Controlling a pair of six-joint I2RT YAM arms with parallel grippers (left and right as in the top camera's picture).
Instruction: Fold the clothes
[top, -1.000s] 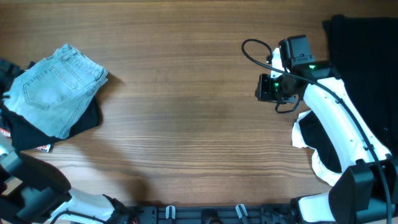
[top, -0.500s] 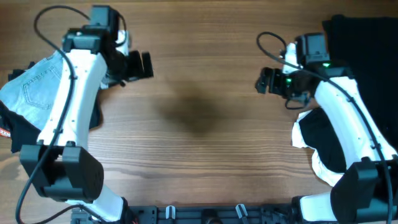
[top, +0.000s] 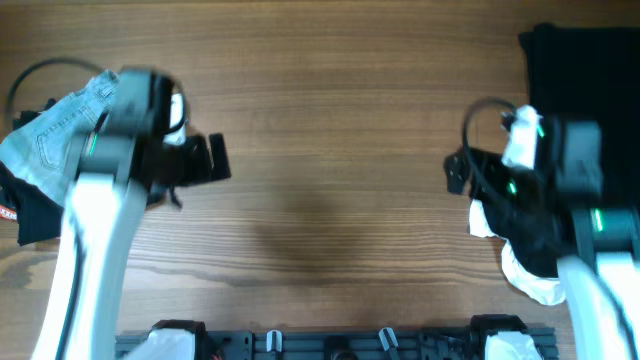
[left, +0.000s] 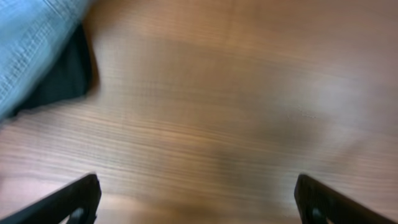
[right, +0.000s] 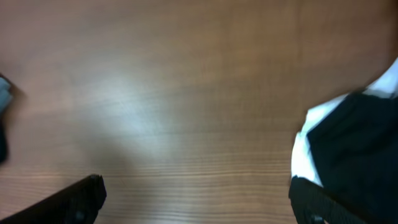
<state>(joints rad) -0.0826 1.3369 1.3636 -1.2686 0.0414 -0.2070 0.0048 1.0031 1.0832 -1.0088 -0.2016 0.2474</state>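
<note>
1. Denim shorts (top: 50, 140) lie folded just beside the left gripper (top: 205, 160), untouched; its fingers are spread, empty.
2. Right gripper (top: 457, 172), likewise spread, hovers near a black garment (top: 515, 235).
3. Probably between garments: next, draw both arms back to the near edge.

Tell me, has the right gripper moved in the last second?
Yes. The right gripper has shifted down the overhead view, nearer the white-edged black garment.

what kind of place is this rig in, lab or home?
Probably a lab test bench, not a home: a bare wood-grain table with a left arm and right arm based at its near edge, and clothes staged at the sides, denim shorts left, black garment right.
</note>
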